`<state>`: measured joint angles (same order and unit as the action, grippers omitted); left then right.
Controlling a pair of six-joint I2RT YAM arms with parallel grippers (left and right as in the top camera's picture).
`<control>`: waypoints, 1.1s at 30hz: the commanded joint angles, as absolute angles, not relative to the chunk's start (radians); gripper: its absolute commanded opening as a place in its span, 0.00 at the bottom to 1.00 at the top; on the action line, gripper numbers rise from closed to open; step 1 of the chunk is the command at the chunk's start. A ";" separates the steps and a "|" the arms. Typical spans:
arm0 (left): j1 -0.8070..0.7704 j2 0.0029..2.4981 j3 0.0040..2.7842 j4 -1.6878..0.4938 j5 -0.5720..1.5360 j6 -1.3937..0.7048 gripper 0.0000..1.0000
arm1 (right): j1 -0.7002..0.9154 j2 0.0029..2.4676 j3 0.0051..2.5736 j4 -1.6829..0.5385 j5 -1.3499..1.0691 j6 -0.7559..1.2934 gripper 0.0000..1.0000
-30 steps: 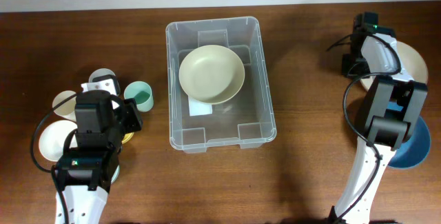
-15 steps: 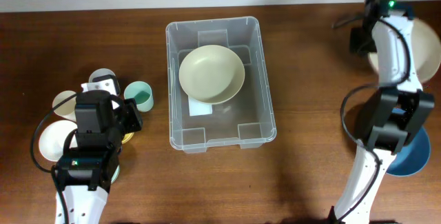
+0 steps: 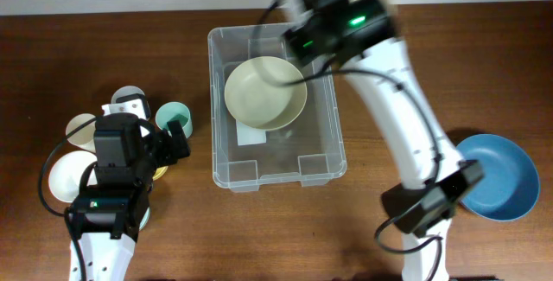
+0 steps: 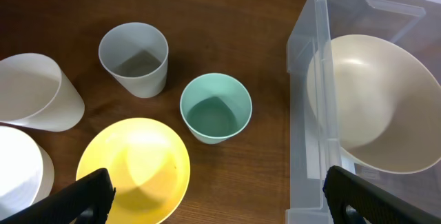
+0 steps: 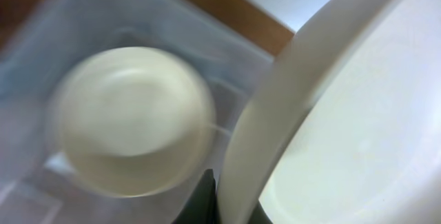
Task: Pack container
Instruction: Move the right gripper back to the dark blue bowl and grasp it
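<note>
The clear container (image 3: 214,99) stands at the table's middle with a cream bowl (image 3: 263,92) inside, over its white label. My right gripper (image 3: 327,23) is blurred above the container's back right corner. In the right wrist view my right gripper (image 5: 231,203) is shut on the rim of a white plate (image 5: 344,114), held on edge above the cream bowl (image 5: 131,120) and the container (image 5: 41,38). My left gripper (image 3: 173,143) is open and empty left of the container; in its wrist view my left gripper (image 4: 220,196) spans a yellow plate (image 4: 134,169) and the container wall (image 4: 306,114).
Left of the container stand a teal cup (image 4: 216,108), a grey cup (image 4: 134,58), a white cup (image 4: 31,89) and a white bowl (image 4: 17,172). A blue bowl (image 3: 497,177) sits at the right edge. The right arm (image 3: 406,117) crosses the table's right half.
My right arm has swung from the table's far right back corner to above the container, carrying the white plate with it. The left arm has not moved.
</note>
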<state>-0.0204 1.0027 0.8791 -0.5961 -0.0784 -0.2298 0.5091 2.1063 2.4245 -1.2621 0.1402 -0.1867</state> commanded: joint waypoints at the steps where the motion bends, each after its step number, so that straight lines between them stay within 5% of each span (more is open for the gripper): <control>1: -0.023 1.002 0.900 -0.596 -0.073 -0.231 0.99 | 0.628 2.149 2.424 -1.258 0.141 -0.252 0.04; 20: 0.200 1.021 1.145 -0.787 -0.098 0.028 0.99 | 0.706 2.410 2.422 -1.253 0.030 -0.278 0.04; 22: 0.200 1.032 1.145 -0.794 -0.098 0.028 0.99 | 0.705 2.410 2.422 -1.253 0.030 -0.278 0.14; 33: 0.200 1.035 1.145 -0.793 -0.098 0.028 0.99 | 0.585 2.249 2.467 -1.280 0.138 -0.123 0.20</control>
